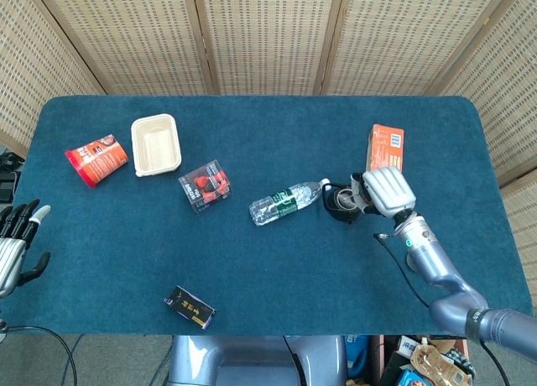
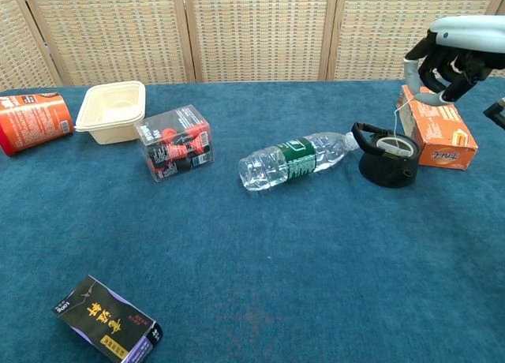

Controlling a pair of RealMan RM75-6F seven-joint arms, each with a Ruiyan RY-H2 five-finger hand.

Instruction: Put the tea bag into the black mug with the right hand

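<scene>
Right now my right hand [image 2: 448, 59] hangs just above and behind the black mug [image 2: 387, 159], fingers curled in, and it pinches the thin white string of the tea bag [image 2: 395, 147]. The string runs down from the fingers [image 2: 413, 92] to the bag, which lies inside the mug's mouth, pale against the dark rim. From the head view, the right hand [image 1: 386, 190] sits immediately beside the mug [image 1: 341, 200], partly over its right edge.

The mug stands upright on the blue table [image 2: 316, 260], its handle turned toward the clear water bottle [image 2: 293, 159], which lies on its side with the cap end nearly touching the mug. An orange box [image 2: 437, 125] lies just behind the mug, under my hand.

My left hand [image 1: 15, 245] hovers at the table's near left edge, well apart from everything, fingers spread and holding nothing.

Farther left I see a red-and-black clear box [image 2: 173, 141], a cream food container [image 2: 114, 111], an orange cup [image 2: 31, 121] lying on its side, and a black packet [image 2: 106, 319] near the front.
</scene>
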